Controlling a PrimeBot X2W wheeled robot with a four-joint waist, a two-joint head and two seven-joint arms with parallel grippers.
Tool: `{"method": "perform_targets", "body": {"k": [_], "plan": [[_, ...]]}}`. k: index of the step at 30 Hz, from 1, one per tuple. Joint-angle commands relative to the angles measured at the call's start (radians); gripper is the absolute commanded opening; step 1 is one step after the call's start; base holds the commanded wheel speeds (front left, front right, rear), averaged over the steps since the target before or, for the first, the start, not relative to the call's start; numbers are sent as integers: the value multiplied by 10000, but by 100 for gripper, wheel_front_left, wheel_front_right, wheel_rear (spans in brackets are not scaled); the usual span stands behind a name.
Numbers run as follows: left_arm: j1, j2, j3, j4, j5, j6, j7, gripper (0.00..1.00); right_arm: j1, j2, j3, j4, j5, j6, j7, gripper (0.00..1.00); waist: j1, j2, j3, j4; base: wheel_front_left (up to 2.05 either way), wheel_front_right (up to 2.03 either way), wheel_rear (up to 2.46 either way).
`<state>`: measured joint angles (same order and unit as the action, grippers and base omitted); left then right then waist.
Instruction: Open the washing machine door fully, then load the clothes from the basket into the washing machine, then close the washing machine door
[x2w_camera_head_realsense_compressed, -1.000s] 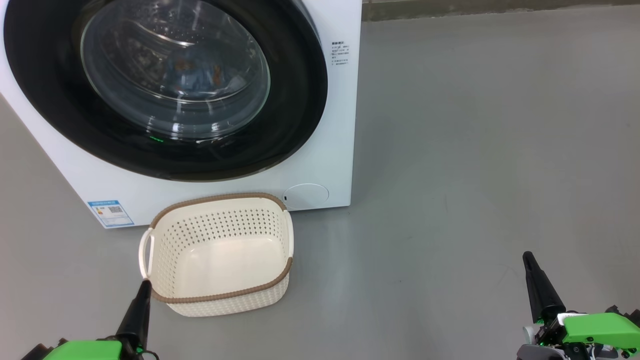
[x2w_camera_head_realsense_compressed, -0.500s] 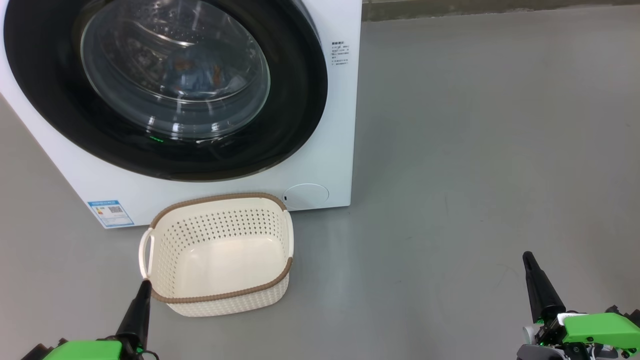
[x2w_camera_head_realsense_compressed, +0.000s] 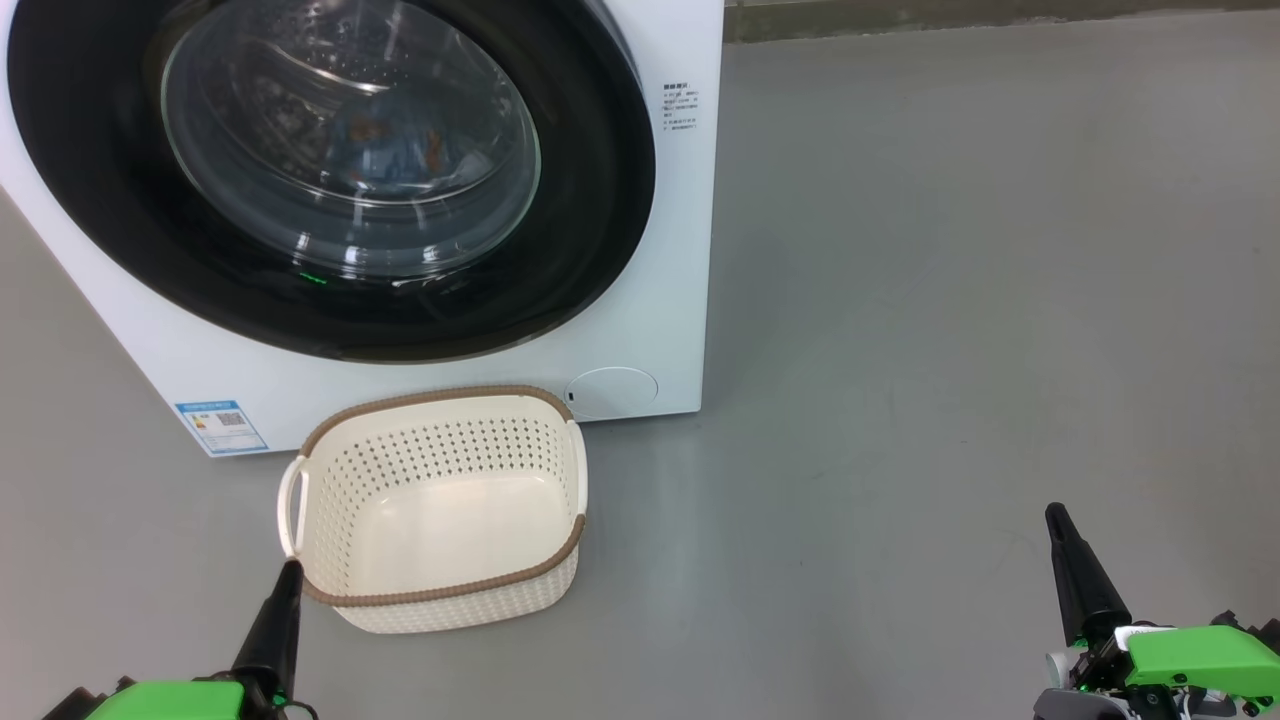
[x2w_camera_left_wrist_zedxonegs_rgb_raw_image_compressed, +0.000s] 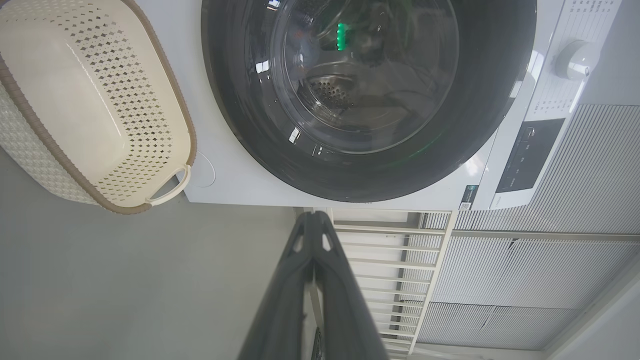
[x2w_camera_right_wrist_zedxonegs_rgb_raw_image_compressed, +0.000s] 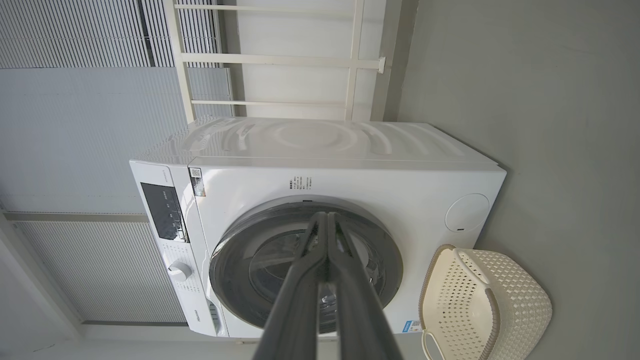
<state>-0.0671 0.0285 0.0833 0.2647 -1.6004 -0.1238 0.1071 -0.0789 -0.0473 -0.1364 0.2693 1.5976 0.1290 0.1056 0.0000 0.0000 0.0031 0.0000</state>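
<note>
I'm reading this as finished: washing machine door (x2w_camera_head_realsense_compressed: 340, 215) closed on the clothes (x2w_camera_head_realsense_compressed: 395, 150), basket (x2w_camera_head_realsense_compressed: 450, 530) empty, left gripper (x2w_camera_head_realsense_compressed: 290, 568) and right gripper (x2w_camera_head_realsense_compressed: 1053, 512) pinched shut, holding nothing.

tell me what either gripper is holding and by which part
Nothing: the left gripper and right gripper are both shut empty, clear of the basket.

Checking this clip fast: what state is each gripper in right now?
Left gripper: closed, holding nothing.
Right gripper: closed, holding nothing.
</note>
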Motion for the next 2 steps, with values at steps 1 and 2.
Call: {"method": "perform_targets", "body": {"k": [1,2], "plan": [[-410,217,302,-196,-84,-69,59,0,-291,-30,226,-246,110,17,77,0,0,0,0,0,0,0,0],[-410,217,302,-196,-84,-69,59,0,-291,-30,226,-246,110,17,77,0,0,0,0,0,0,0,0]]}}
